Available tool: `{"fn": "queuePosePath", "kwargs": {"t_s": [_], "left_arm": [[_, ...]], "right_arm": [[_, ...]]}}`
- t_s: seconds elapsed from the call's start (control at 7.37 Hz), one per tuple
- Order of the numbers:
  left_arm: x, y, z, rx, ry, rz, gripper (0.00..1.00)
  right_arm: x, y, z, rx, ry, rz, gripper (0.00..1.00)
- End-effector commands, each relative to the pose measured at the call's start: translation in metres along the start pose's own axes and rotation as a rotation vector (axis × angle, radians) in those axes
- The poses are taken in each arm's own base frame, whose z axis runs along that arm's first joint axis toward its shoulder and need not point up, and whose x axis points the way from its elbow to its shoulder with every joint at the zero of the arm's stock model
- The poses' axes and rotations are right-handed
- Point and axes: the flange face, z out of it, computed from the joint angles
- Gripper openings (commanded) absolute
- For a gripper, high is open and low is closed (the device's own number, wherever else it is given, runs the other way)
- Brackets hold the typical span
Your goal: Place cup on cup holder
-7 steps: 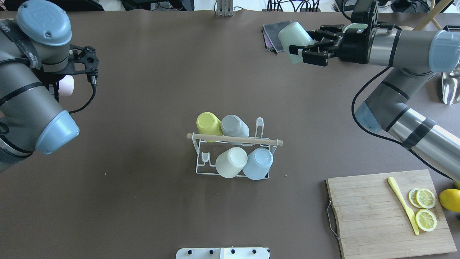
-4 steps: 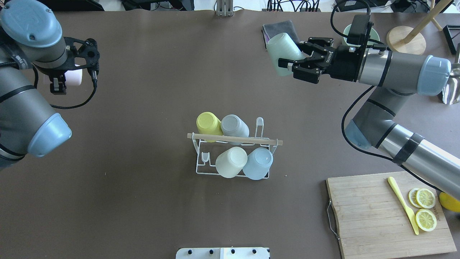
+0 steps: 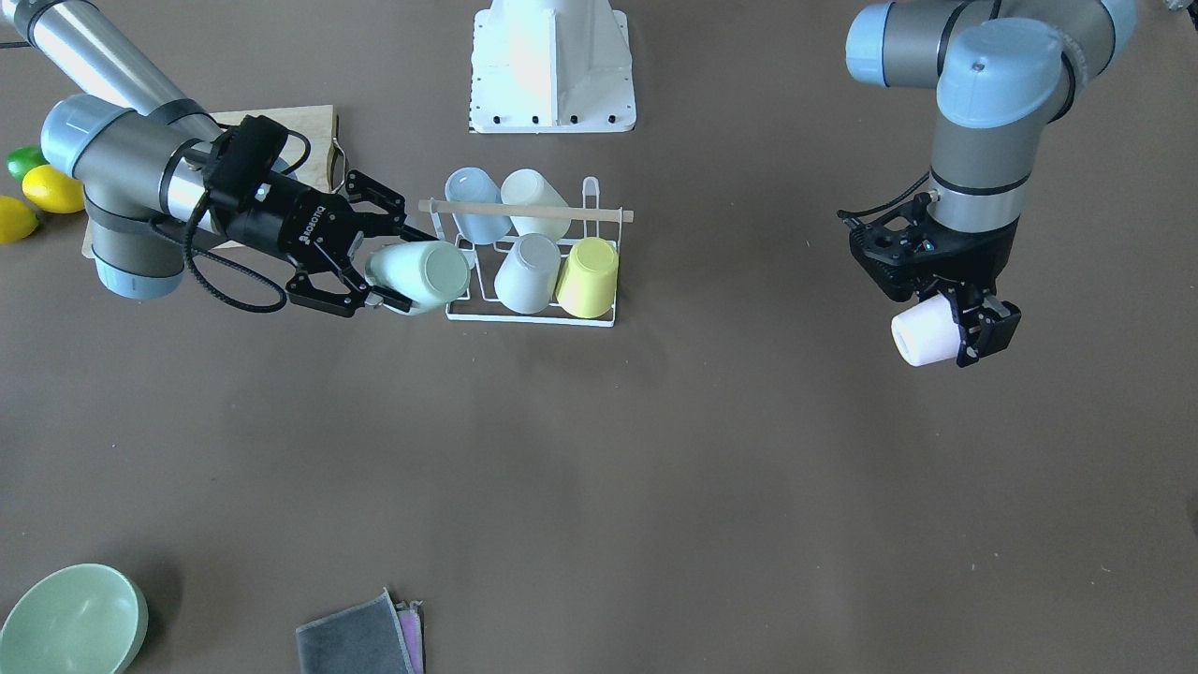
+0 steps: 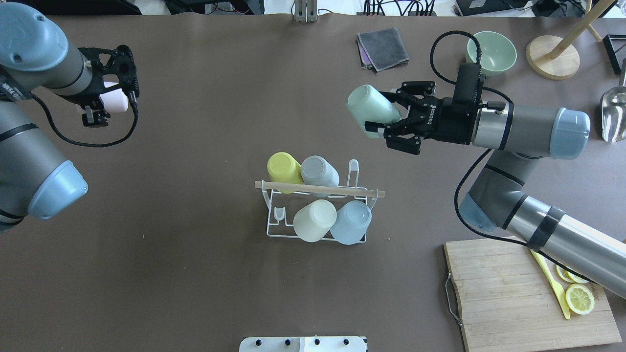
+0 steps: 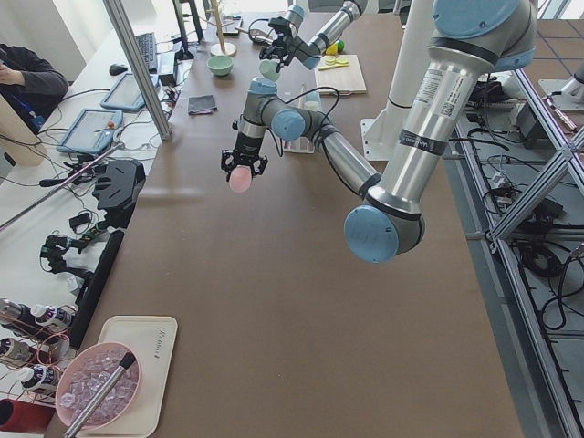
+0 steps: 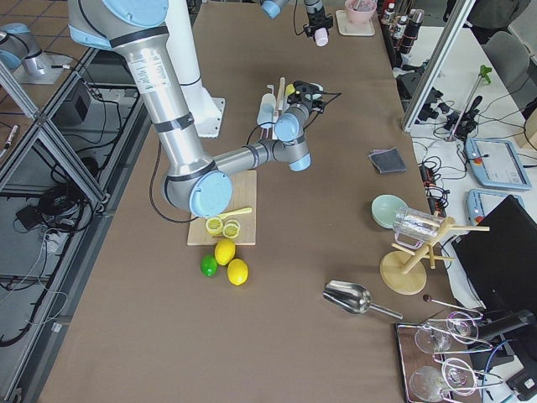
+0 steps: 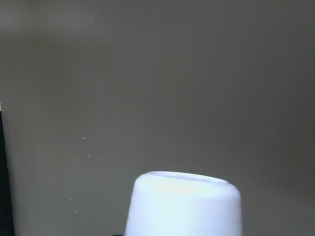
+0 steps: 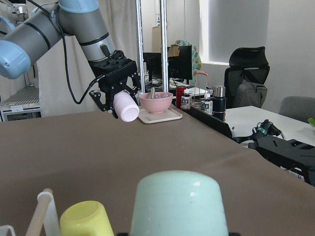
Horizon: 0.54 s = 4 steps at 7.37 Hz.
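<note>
The right fingers (image 4: 386, 131) are closed around a mint-green cup (image 4: 364, 105). They hold it on its side in the air beyond the cup holder (image 4: 342, 191), base pointing away from the wrist, probably so a wrist turn can tip its mouth over the free back prong (image 4: 353, 168). The left fingers (image 3: 973, 329) clamp a pink cup (image 3: 922, 339) above the desk (image 4: 195, 269), well apart from the holder, likely queued for the other empty prong.

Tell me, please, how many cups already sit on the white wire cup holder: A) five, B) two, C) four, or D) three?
C: yellow cup, grey cup, cream cup and pale blue cup sit on the cup holder; the right pincer holds the mint cup and the left pincer the pink cup.
</note>
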Motion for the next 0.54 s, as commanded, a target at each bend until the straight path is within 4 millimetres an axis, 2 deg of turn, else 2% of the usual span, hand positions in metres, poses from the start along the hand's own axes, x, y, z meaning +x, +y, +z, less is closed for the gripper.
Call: {"fn": "queuePosePath", "kwargs": {"t_s": [0.0,0.27,0.41], "left_arm": [[0.003,0.010,0.003,0.095,-0.030,-0.028,0.08],[0.006,0.014,0.000,0.178,-0.060,-0.051,0.04],[0.011,0.021,0.002,0.221,-0.057,-0.043,0.04]], "right_arm": [[-0.029,0.004,0.017,0.024,-0.024,0.000,0.10],[-0.046,0.005,0.020,0.039,-0.036,-0.001,0.11],[-0.049,0.014,0.020,0.024,-0.037,0.009,0.12]]}}
